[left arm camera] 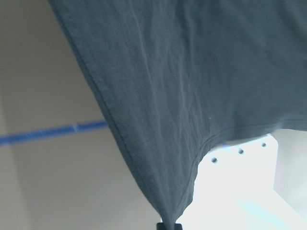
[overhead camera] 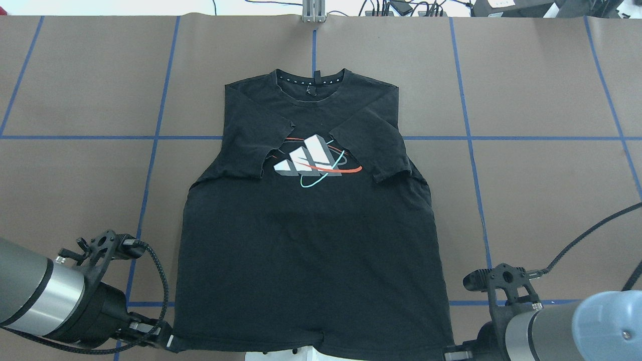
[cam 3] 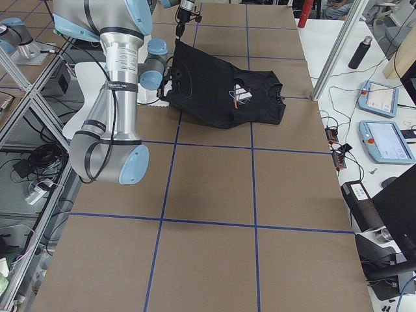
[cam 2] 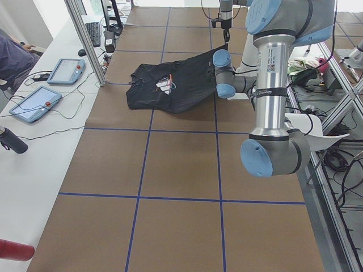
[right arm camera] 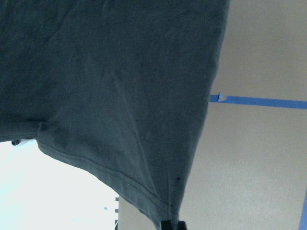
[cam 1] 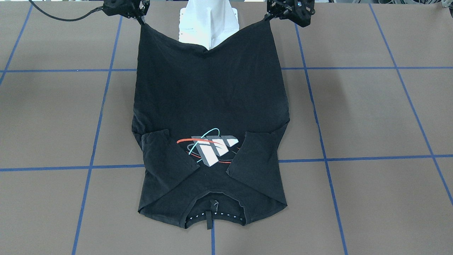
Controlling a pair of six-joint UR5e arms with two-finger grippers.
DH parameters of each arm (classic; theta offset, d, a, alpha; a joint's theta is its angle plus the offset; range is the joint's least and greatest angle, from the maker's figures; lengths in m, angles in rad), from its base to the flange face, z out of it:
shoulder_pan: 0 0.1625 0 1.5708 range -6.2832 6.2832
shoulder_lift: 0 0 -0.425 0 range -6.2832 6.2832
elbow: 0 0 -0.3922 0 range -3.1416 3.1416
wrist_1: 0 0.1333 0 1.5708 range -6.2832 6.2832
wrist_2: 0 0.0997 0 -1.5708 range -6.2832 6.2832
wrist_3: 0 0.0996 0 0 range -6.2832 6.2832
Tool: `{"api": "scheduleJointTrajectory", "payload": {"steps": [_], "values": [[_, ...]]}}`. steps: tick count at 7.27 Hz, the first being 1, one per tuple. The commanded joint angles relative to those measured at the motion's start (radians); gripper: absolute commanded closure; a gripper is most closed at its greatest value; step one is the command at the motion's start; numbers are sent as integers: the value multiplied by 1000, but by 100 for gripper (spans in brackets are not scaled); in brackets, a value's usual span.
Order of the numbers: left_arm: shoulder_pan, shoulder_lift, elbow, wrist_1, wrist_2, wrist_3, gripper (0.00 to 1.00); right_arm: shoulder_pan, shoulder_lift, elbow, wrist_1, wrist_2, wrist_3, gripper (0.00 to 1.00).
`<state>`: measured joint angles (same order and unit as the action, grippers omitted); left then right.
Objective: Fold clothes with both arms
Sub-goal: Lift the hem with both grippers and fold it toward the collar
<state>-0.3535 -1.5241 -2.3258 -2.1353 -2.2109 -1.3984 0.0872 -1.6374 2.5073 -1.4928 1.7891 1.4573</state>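
The clothes are one black T-shirt [overhead camera: 306, 240] lying logo side up on the brown table, collar at the far end and both sleeves folded in over the chest. Its hem end is lifted off the table toward the robot and sags in the middle [cam 1: 212, 92]. My left gripper [overhead camera: 170, 342] is shut on the hem's left corner, which the left wrist view shows pinched at the fingertips [left arm camera: 168, 224]. My right gripper [overhead camera: 450, 355] is shut on the other hem corner [right arm camera: 171, 224]. In the front-facing view the left gripper [cam 1: 268, 16] and right gripper [cam 1: 142, 19] hold the corners level.
The white base pedestal [cam 1: 208, 21] stands just behind the raised hem. Blue tape lines [overhead camera: 150, 165] grid the brown table. A side bench with tablets [cam 2: 34, 103], bottles [cam 3: 359, 52] and cables runs along the far edge, and a person's sleeve [cam 2: 11, 56] rests there.
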Motion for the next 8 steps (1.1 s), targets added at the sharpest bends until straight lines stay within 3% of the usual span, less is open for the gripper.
{"api": "scheduleJointTrajectory", "payload": {"steps": [1, 3, 5, 6, 8], "values": [[-36, 1, -5, 37, -1, -1, 100, -14, 28, 61, -93, -11, 2, 100], [-183, -78, 122, 51, 52, 10, 100, 72, 48, 18, -98, -75, 0, 100], [-290, -197, 253, 61, 92, 9, 100, 217, 162, -124, -98, -76, -11, 100], [-344, -235, 284, 61, 96, 9, 100, 273, 204, -172, -98, -77, -11, 100], [-442, -341, 330, 138, 100, 9, 100, 373, 227, -180, -93, -70, -11, 100]]}}
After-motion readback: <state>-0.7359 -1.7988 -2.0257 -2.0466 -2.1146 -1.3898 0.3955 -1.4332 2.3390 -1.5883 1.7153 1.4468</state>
